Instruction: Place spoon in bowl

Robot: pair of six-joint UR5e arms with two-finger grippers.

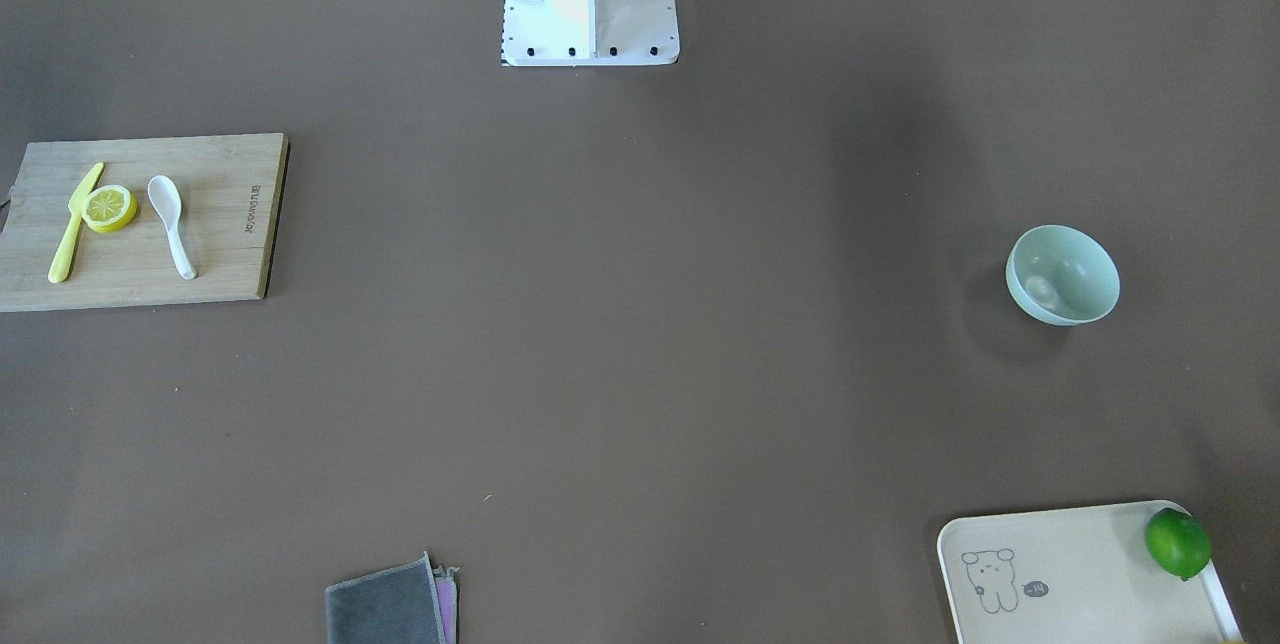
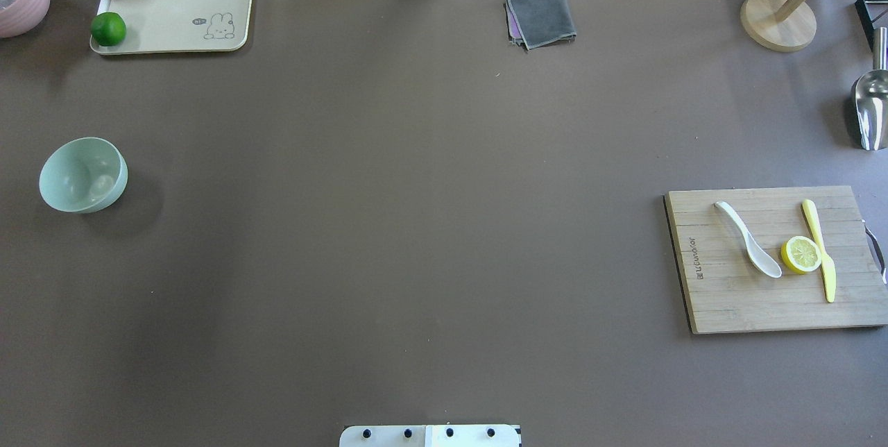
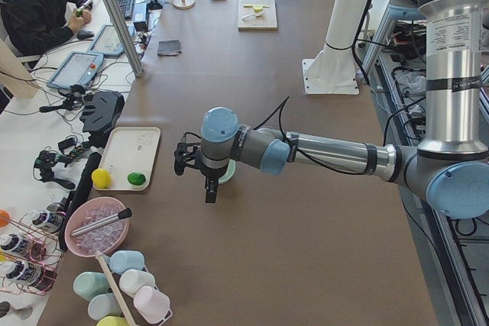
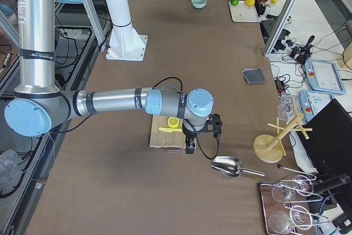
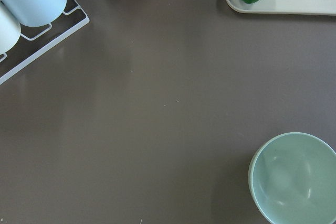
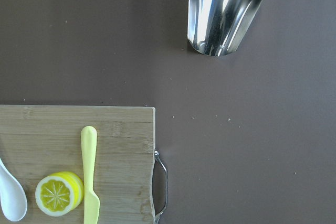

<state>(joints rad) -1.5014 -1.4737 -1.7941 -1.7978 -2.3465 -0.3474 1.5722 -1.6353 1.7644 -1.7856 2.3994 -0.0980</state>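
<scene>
The white spoon [image 1: 172, 224] lies on a wooden cutting board [image 1: 220, 254], scoop toward the robot; it also shows in the overhead view [image 2: 749, 249] and at the right wrist view's lower left edge [image 6: 11, 198]. The mint-green bowl [image 1: 1062, 276] stands upright and empty at the table's other end [image 2: 83, 175], and low right in the left wrist view [image 5: 296, 179]. The left gripper [image 3: 209, 192] hangs above the table near the bowl. The right gripper [image 4: 191, 146] hangs over the board's outer end. Both show only in the side views, so I cannot tell whether they are open or shut.
A yellow knife [image 2: 822, 252] and a lemon slice [image 2: 801, 255] lie beside the spoon. A metal scoop [image 2: 871, 107] lies beyond the board. A cream tray [image 2: 173, 10] holds a lime [image 2: 109, 29] and a lemon. A grey cloth [image 2: 541, 17] lies at the far edge.
</scene>
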